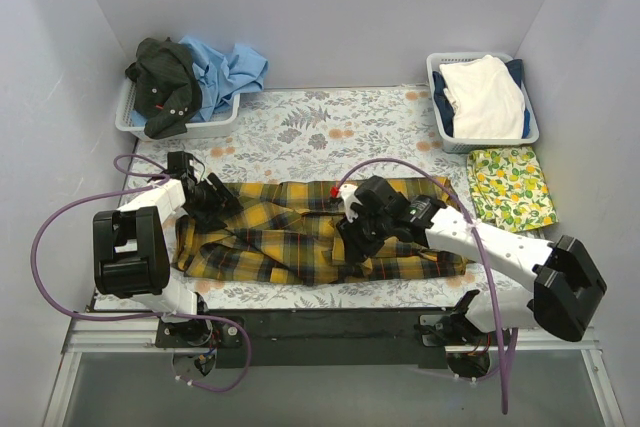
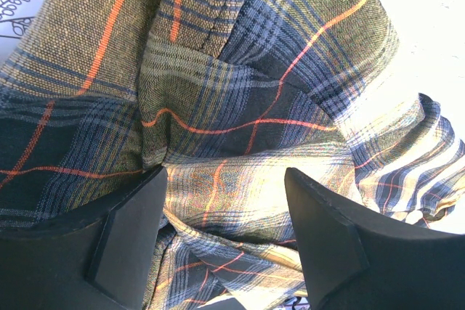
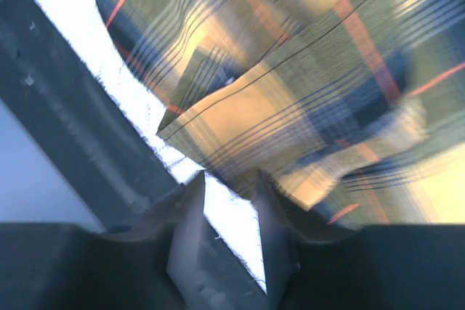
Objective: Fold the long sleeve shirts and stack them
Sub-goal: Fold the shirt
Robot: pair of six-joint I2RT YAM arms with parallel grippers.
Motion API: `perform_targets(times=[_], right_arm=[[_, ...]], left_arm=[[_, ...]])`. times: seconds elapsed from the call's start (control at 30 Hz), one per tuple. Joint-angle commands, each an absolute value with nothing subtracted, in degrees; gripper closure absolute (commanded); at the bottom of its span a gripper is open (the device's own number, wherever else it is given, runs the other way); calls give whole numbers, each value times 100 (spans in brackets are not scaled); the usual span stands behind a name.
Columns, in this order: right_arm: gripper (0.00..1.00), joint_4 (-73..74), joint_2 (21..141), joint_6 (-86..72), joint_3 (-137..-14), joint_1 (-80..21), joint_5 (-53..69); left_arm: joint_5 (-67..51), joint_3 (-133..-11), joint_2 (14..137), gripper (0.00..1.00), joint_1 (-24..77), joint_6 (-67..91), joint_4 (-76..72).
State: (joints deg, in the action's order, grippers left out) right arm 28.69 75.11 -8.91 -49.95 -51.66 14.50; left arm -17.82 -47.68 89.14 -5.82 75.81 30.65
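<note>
The yellow-and-black plaid shirt (image 1: 300, 232) lies spread and rumpled across the middle of the table. My left gripper (image 1: 207, 197) sits low over its left end. In the left wrist view the gripper (image 2: 225, 208) is open, with bunched plaid cloth (image 2: 240, 128) lying between and beyond the jaws. My right gripper (image 1: 355, 227) hovers over the shirt's middle right part. In the blurred right wrist view the gripper (image 3: 231, 179) has its jaws a narrow gap apart. A folded plaid edge (image 3: 240, 121) lies at their tips and bright table shows between them.
A grey basket (image 1: 205, 127) at the back left holds a dark shirt (image 1: 165, 82) and a light blue shirt (image 1: 228, 69). A second basket (image 1: 443, 122) at the back right holds white and dark blue cloth. A lemon-print cloth (image 1: 512, 187) lies on the right.
</note>
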Motion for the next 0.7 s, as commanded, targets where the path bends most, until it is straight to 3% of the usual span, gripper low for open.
perform_targets(times=[0.0, 0.07, 0.3, 0.67], right_arm=[[53, 2707, 7251, -932, -5457, -5177, 616], [47, 2716, 7391, -845, -5589, -5177, 361], [45, 2856, 8296, -195, -6143, -5185, 291], [31, 2707, 9271, 720, -6723, -5115, -835]], left_arm=[[-1327, -4562, 9027, 34, -589, 7356, 3023], [-1318, -4553, 9009, 34, -598, 7356, 3023], [-1301, -4553, 9000, 34, -589, 7339, 3041], [-1310, -4579, 8982, 34, -598, 7313, 3067]])
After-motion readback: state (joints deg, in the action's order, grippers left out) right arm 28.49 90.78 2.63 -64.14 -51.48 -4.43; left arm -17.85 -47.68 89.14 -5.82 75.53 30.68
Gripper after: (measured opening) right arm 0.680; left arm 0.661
